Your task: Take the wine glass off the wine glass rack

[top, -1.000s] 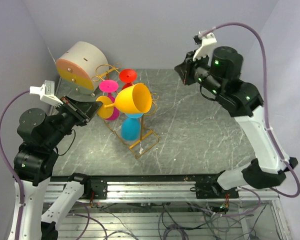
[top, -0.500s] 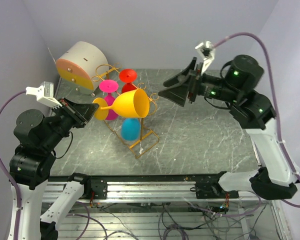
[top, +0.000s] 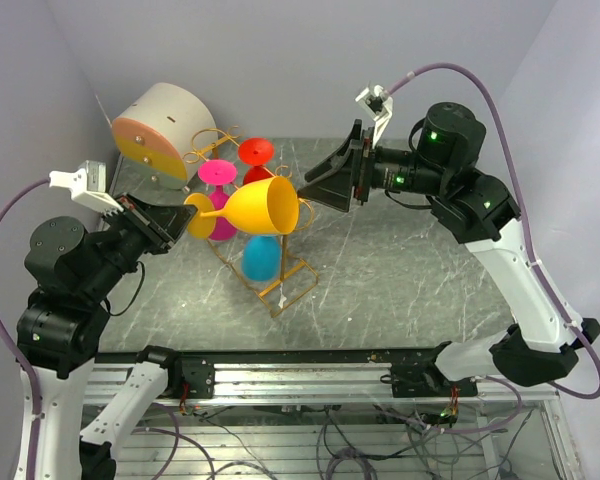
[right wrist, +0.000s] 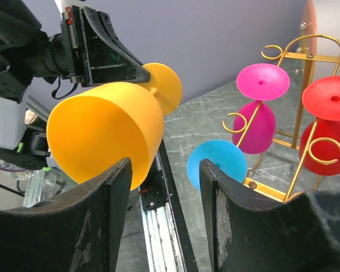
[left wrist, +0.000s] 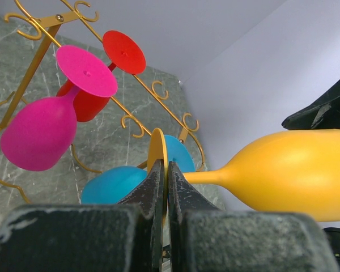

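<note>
My left gripper [top: 187, 216] is shut on the round foot of a yellow wine glass [top: 261, 206], which lies on its side in the air, clear of the gold wire wine glass rack [top: 292, 283]. In the left wrist view the fingers [left wrist: 156, 184] pinch the thin yellow foot edge-on, and the bowl [left wrist: 294, 173] points right. My right gripper [top: 310, 190] is open, with its fingertips just beyond the bowl's open rim. In the right wrist view the bowl [right wrist: 102, 133] overlaps the left finger [right wrist: 110, 198], and the gap between the jaws holds nothing.
Pink [top: 217, 173], red [top: 256, 151] and blue [top: 260, 256] glasses hang upside down on the rack. A round cream-and-orange drum [top: 160, 125] stands at the back left. Grey walls close in on three sides, and a metal rail [top: 310, 375] runs along the near edge.
The right gripper has opened and swung from the back right toward the yellow bowl's rim. The left arm has pulled the glass slightly left and levelled it.
</note>
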